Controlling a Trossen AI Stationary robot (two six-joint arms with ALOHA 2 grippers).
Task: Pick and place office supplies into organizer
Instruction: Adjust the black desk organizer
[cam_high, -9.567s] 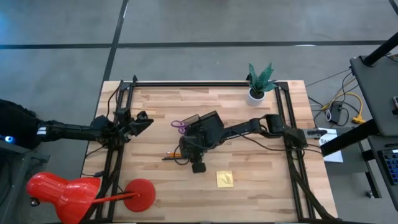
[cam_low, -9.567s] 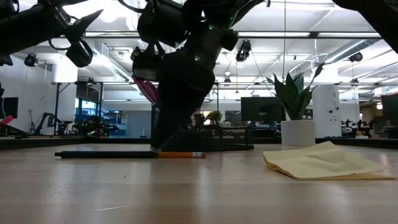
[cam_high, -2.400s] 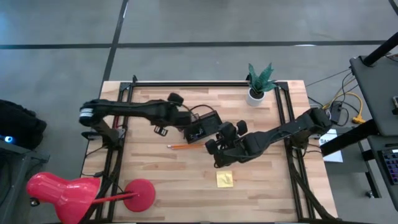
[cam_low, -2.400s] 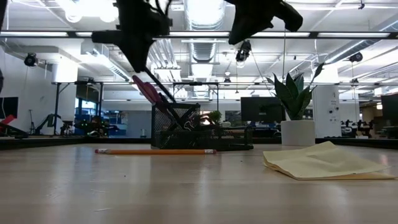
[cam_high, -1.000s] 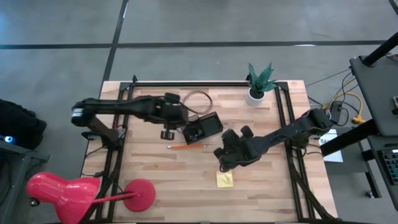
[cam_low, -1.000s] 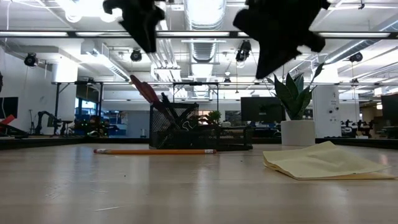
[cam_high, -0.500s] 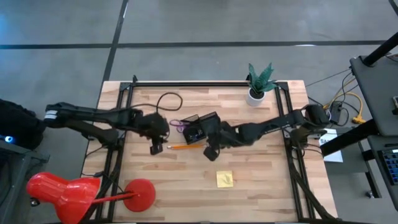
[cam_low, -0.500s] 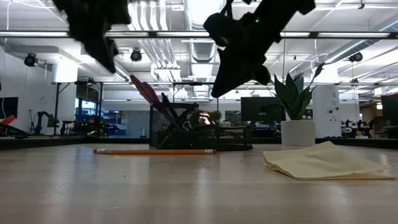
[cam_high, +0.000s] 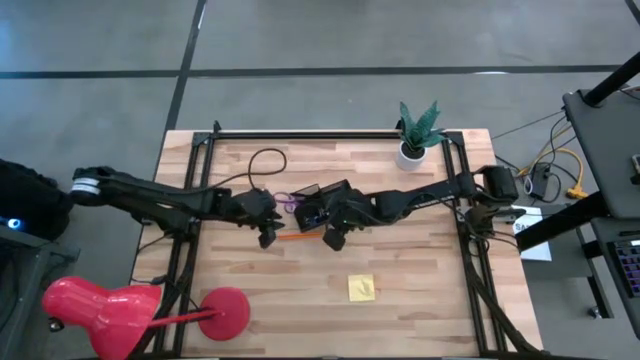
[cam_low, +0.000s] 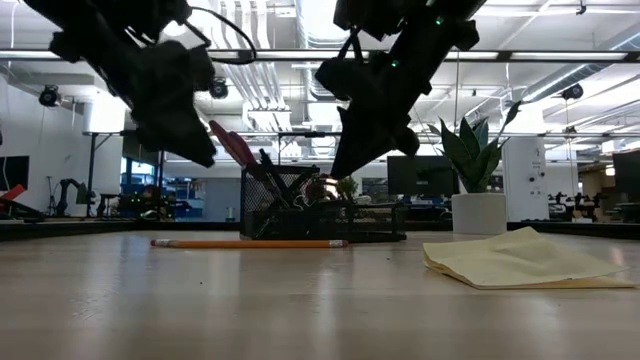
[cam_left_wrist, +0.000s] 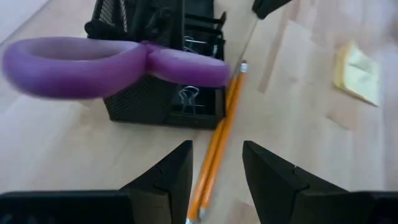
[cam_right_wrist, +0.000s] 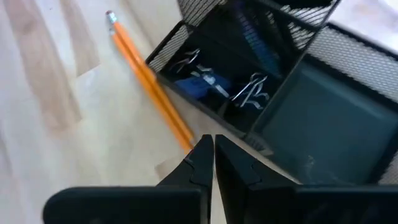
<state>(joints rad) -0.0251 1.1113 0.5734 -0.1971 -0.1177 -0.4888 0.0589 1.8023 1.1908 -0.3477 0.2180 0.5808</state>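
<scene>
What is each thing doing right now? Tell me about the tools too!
Left tool: open, over the pencil.
Right tool: shut, empty, beside the organizer.
Pencil: flat on the table.
Scissors: standing in the organizer.
Sticky notes: on the table, top sheet curled.

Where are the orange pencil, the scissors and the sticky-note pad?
orange pencil (cam_left_wrist: 219, 140), left wrist view, mid-shaft.
scissors (cam_left_wrist: 74, 59), left wrist view, purple handle loop.
sticky-note pad (cam_high: 361, 289), high view, pad centre.
</scene>
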